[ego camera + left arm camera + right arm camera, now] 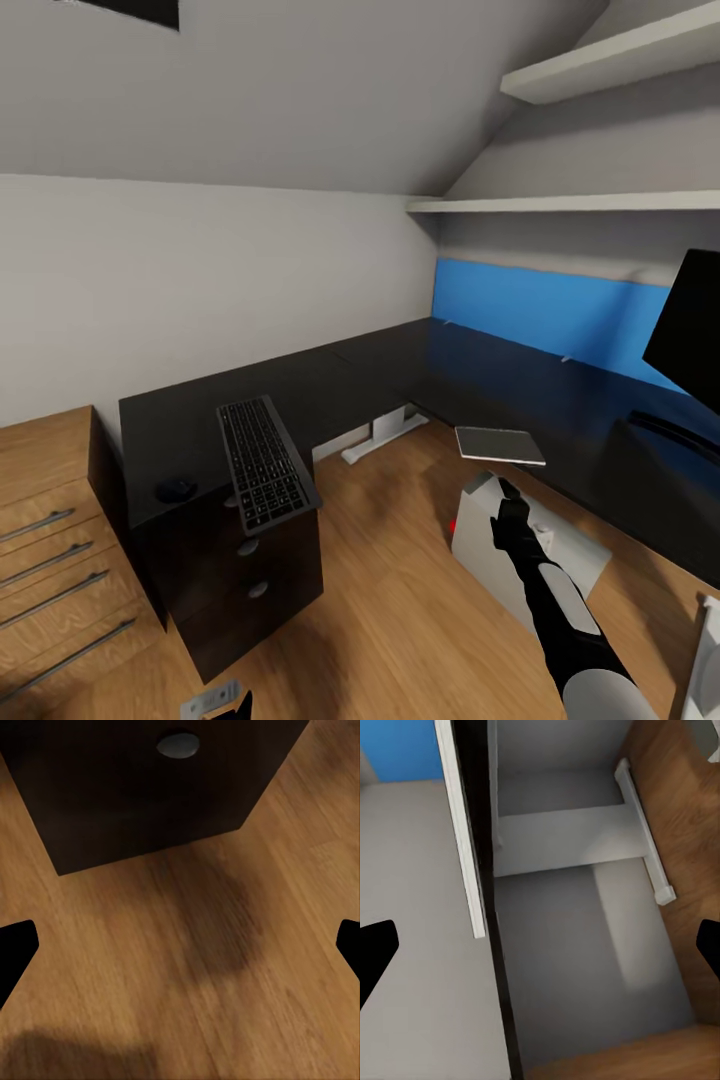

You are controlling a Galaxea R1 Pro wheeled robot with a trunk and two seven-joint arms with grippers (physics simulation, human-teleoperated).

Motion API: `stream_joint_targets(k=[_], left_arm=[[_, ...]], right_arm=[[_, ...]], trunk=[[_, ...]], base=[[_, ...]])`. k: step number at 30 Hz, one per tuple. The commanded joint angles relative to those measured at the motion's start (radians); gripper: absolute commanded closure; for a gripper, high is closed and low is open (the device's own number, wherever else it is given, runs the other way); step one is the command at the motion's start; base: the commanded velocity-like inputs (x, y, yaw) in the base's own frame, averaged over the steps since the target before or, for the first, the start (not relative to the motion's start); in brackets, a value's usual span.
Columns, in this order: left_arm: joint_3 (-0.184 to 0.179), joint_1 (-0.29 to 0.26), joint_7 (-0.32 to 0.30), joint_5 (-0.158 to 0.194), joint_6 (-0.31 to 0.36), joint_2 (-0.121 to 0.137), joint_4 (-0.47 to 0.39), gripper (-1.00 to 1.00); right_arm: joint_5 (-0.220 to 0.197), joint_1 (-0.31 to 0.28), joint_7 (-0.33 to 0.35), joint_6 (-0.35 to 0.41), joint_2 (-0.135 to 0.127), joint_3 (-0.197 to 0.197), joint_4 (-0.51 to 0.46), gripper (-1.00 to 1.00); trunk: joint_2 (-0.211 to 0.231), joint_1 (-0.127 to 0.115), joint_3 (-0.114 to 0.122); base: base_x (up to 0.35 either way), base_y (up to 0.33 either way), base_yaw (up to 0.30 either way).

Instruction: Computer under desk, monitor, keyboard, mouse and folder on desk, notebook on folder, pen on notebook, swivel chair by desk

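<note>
Keyboard (265, 464), slim black and full-size, lies on the long black L-shaped counter (400, 370) over the drawer unit, long axis pointing toward the wall, one end overhanging the front edge. Both hands are released and empty; right hand (508, 497) hangs well off beyond the keyboard's far side, left hand (180, 945) low over floor before the drawers, so judged nearer.

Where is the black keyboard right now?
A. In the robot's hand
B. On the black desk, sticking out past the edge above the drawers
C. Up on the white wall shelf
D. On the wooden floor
B. The keyboard lies flat on the black desk top, with its near end hanging over the edge above the drawers, and no gripper is touching it.
</note>
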Motion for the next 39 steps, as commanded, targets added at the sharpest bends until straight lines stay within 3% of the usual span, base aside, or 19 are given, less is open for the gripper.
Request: stream_joint_targets(k=[1, 12, 22, 31, 39], left_arm=[[-0.008, -0.001, 0.009, 0.010, -0.006, 0.002, 0.000, -1.00], [-0.009, -0.001, 0.009, 0.009, -0.006, 0.002, 0.001, -1.00], [-0.010, -0.001, 0.006, 0.010, -0.004, 0.002, 0.001, -1.00], [-0.011, -0.001, 0.006, 0.010, -0.005, 0.001, 0.001, -1.00], [-0.011, -0.001, 0.005, 0.010, -0.004, 0.001, 0.001, -1.00]], right_arm=[[-0.008, -0.001, 0.003, 0.008, 0.001, -0.005, -0.001, -1.00], [-0.008, -0.001, 0.003, 0.010, -0.003, -0.002, -0.005, -1.00], [-0.009, -0.001, 0.001, 0.010, -0.004, 0.000, -0.005, -1.00], [-0.008, -0.001, 0.002, 0.010, -0.004, 0.001, -0.004, -1.00], [-0.008, -0.001, 0.003, 0.010, -0.004, 0.001, -0.004, -1.00]], trunk=[[0.007, -0.004, 0.002], [0.084, -0.046, 0.037], [0.084, -0.046, 0.037], [0.147, -0.081, 0.065], [0.154, -0.085, 0.068]], base=[[0.000, 0.000, 0.000], [0.000, 0.000, 0.000], [0.000, 0.000, 0.000], [0.000, 0.000, 0.000], [0.000, 0.000, 0.000]])
